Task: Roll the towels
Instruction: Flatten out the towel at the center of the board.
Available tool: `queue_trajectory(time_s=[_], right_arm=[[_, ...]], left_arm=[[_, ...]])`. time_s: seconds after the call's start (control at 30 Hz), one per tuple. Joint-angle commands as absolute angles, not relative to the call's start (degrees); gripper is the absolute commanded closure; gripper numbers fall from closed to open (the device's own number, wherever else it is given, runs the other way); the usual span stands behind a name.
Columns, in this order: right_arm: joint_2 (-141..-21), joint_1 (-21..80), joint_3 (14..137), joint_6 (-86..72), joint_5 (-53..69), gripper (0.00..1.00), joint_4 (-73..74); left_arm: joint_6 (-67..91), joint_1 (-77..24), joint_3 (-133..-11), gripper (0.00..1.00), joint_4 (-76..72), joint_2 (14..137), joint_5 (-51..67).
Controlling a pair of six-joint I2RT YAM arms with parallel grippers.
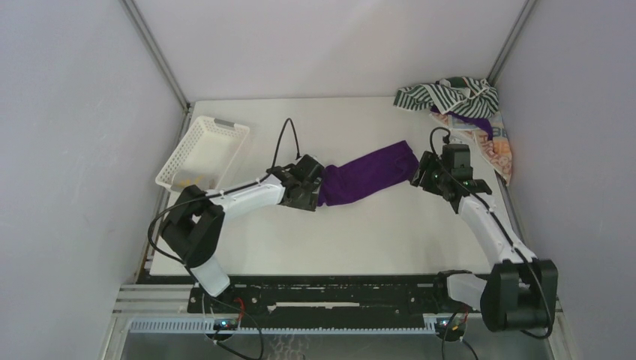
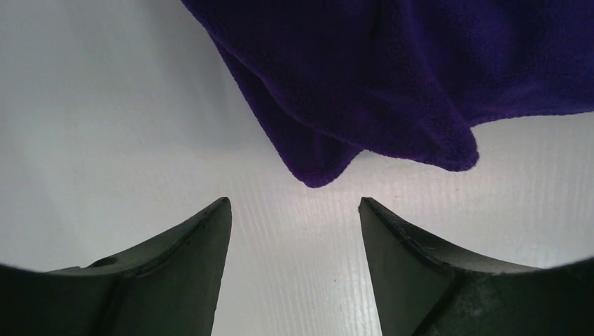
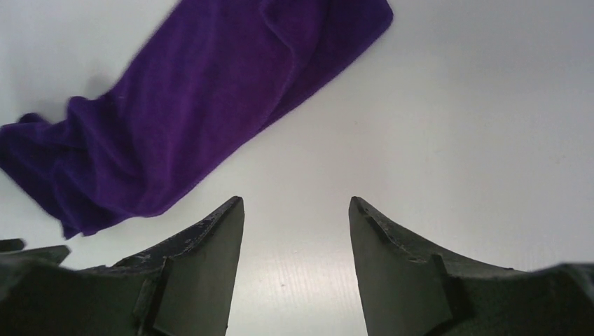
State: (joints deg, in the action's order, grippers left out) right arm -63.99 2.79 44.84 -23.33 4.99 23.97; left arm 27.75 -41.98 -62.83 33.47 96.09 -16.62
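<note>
**Purple towel stretched mid-table between two slack grippers**

Lies flat on the white table as a long, rumpled band, slanting from near left to far right. Unrolled, with loose folds along its length. Near-left end just beside the left gripper; far-right end just beside the right gripper.

Left wrist view: both dark fingers spread apart and released, only bare table between them. Just beyond the fingertips, a folded corner of the purple cloth, pointing toward the gap yet apart from either tip. Grasping nothing.

Right wrist view: fingers likewise parted and released, bare table in the gap. Purple cloth off to the left of that view and farther out, running diagonally away, clear of both fingertips. Nothing held here either.

Far left of the table: a white lattice basket, set askew near the left edge. A speck of yellow inside at its near end, too small to tell what.

Far right corner: a heap of other towels. On top and farthest back, the green-and-white striped towel, bunched up. Below it and nearer, the orange-and-beige patterned towel, spilling along the right edge of the table. Between the two, a dark purple strip, unclear whether cloth or shadow. Heap apart from the purple towel, not far from the right gripper.
</note>
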Motion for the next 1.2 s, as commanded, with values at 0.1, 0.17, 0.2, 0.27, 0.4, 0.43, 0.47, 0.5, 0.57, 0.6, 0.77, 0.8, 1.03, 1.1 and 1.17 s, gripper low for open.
queue_trajectory(time_s=[0.1,0.17,0.2,0.27,0.4,0.43,0.47,0.5,0.57,0.6,0.77,0.8,1.03,1.1,1.17], right_arm=[[-79.12,3.45,53.65,-22.34,2.48,0.43,19.99],[-84.23,5.62,57.86,-20.87,-0.25,0.43,20.01],[-86.4,6.91,59.88,-19.86,-1.81,0.43,20.16],[-90.29,8.95,63.32,-18.42,-4.47,0.43,20.36],[-98.46,11.23,71.16,-17.76,-9.1,0.44,23.27],[-100.06,11.71,73.12,-17.58,-10.84,0.45,24.06],[-101.69,12.18,74.75,-17.4,-12.23,0.45,24.69],[-103.11,12.54,76.15,-17.41,-13.44,0.45,25.38],[-105.55,13.43,78.67,-17.15,-15.6,0.46,26.14],[-106.64,13.64,79.58,-17.25,-16.06,0.47,26.51],[-111.88,14.24,83.22,-17.8,-17.23,0.5,27.68],[-112.64,14.24,83.62,-17.91,-17.45,0.52,27.57],[-116.61,13.65,87.62,-18.95,-17.78,0.59,30.95],[-117.45,13.27,88.51,-19.07,-16.86,0.6,31.95],[-118.59,12.91,89.86,-19.2,-16.05,0.6,33.43]], left_arm=[[25.41,-41.83,-64.6,0.27,32.24,96.55,-20.14],[25.4,-41.79,-64.52,0.27,32.26,96.67,-20.0],[25.44,-41.79,-64.39,0.27,32.19,96.61,-19.89],[25.61,-41.8,-64.05,0.27,32.06,96.36,-19.67],[26.0,-41.81,-63.36,0.27,31.78,95.69,-18.93],[26.11,-41.76,-63.15,0.27,31.73,95.57,-18.83],[26.16,-41.77,-62.97,0.27,31.67,95.3,-18.72],[26.23,-41.75,-62.81,0.27,31.68,95.13,-18.66],[26.28,-41.82,-62.31,0.27,31.41,94.7,-18.63],[26.28,-41.79,-62.17,0.27,31.38,94.54,-18.63],[26.41,-41.75,-61.75,0.27,31.29,94.26,-18.54],[26.37,-41.76,-61.58,0.27,31.21,94.27,-18.54],[26.63,-41.78,-60.92,0.27,30.99,94.08,-18.09],[26.72,-41.78,-60.74,0.27,30.91,93.91,-18.05],[26.72,-41.75,-60.73,0.27,30.87,93.8,-18.02]])
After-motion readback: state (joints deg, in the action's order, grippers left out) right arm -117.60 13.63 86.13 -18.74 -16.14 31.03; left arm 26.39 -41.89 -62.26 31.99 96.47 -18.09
